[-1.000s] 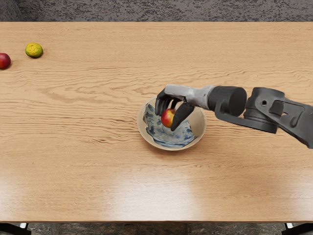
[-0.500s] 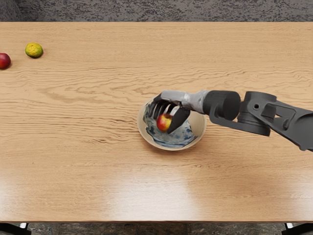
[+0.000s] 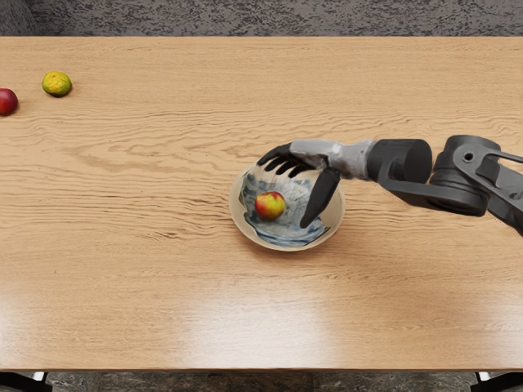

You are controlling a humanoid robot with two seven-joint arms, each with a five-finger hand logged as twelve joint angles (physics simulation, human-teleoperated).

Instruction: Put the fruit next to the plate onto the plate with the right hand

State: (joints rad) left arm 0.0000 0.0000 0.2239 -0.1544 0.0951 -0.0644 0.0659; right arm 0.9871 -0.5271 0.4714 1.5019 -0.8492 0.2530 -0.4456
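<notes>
A red and yellow apple (image 3: 270,205) lies in the middle of the blue-patterned plate (image 3: 327,229), free of any grasp. My right hand (image 3: 296,181) hovers over the plate's far right part, its fingers (image 3: 278,163) spread above the far rim and its thumb (image 3: 319,198) pointing down beside the apple. The hand is open and holds nothing. Its arm comes in from the picture's right edge. The left arm does not show.
A yellow-green fruit (image 3: 56,83) and a red fruit (image 3: 6,101) lie at the table's far left corner. The wooden table (image 3: 163,286) spreads wide around the plate.
The right hand has let go of the apple, opened its fingers and pulled up and to the right. The apple now rests on the plate.
</notes>
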